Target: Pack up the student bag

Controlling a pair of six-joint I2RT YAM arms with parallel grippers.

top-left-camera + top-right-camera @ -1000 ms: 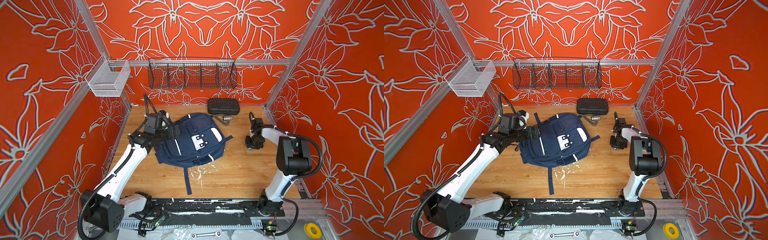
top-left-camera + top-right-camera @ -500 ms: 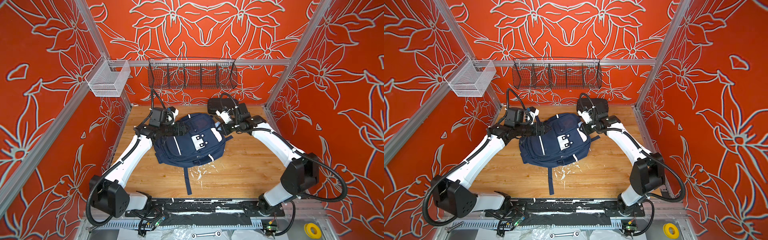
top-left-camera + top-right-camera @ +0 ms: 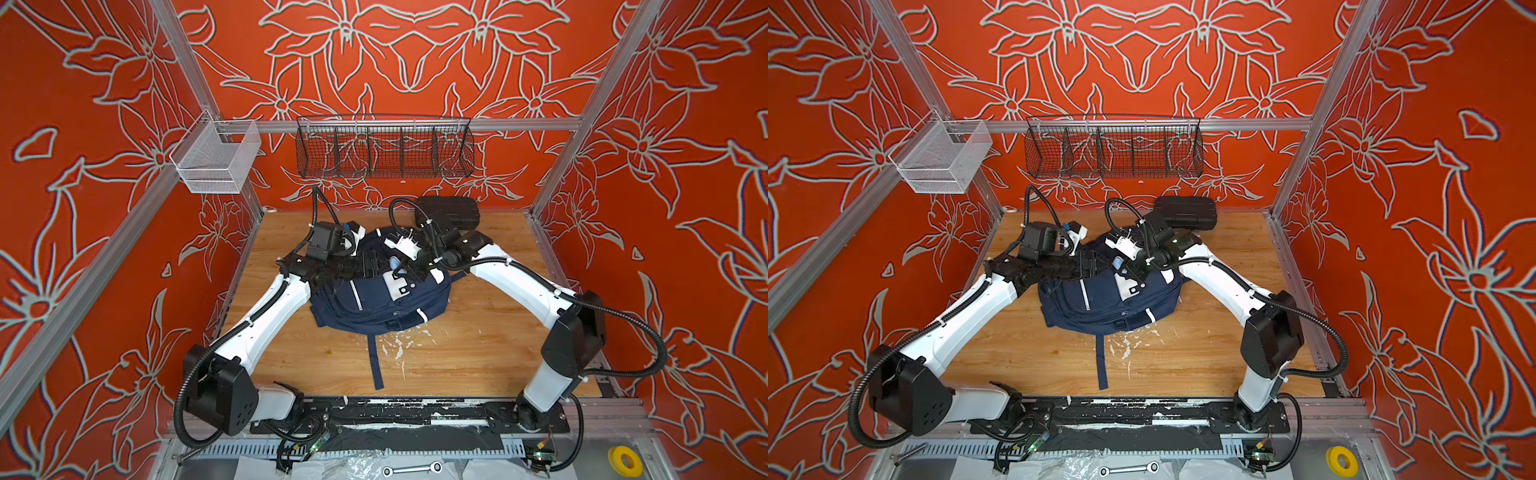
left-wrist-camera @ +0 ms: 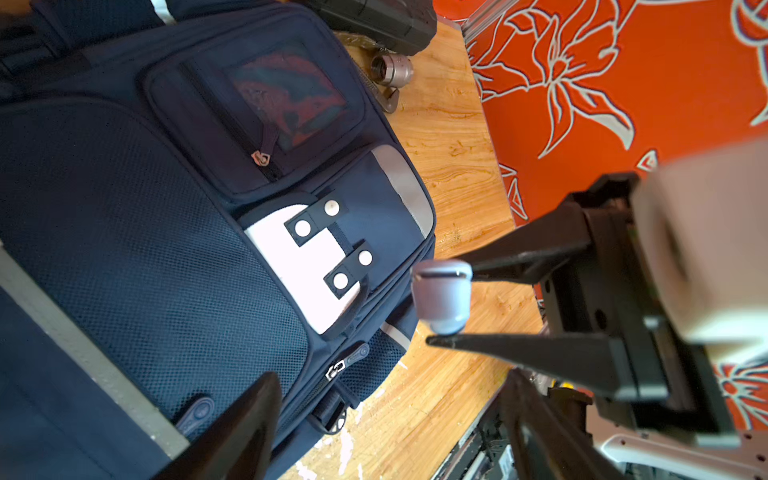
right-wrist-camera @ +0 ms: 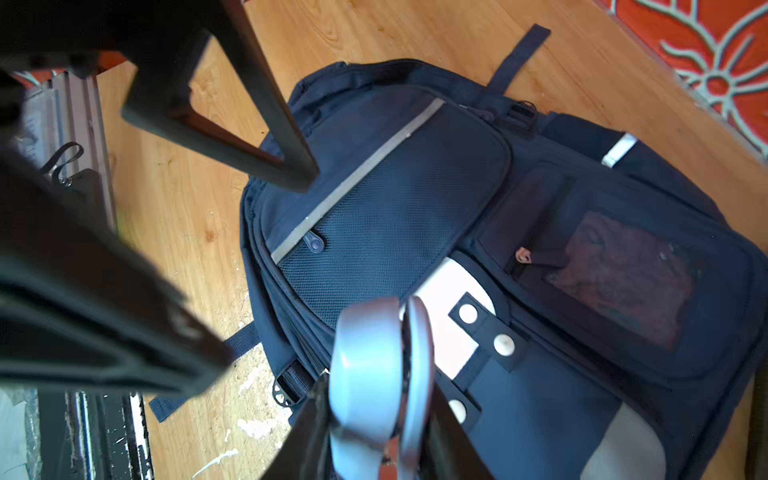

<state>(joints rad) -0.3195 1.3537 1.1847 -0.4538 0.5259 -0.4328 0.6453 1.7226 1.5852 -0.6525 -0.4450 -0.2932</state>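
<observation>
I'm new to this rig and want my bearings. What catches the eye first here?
The navy student bag lies flat in the middle of the wooden table, ringed by orange floral walls. Above it the right gripper is shut on a small pale blue object, with the left gripper open beside it. A black case sits behind the bag.

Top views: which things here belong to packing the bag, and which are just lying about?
In the job:
student bag; small pale blue object, held in the right gripper; left gripper, open alongside.

Lying about:
black hard case; metal fitting; wrench; yellow tape roll; black wire basket; white mesh basket.
</observation>
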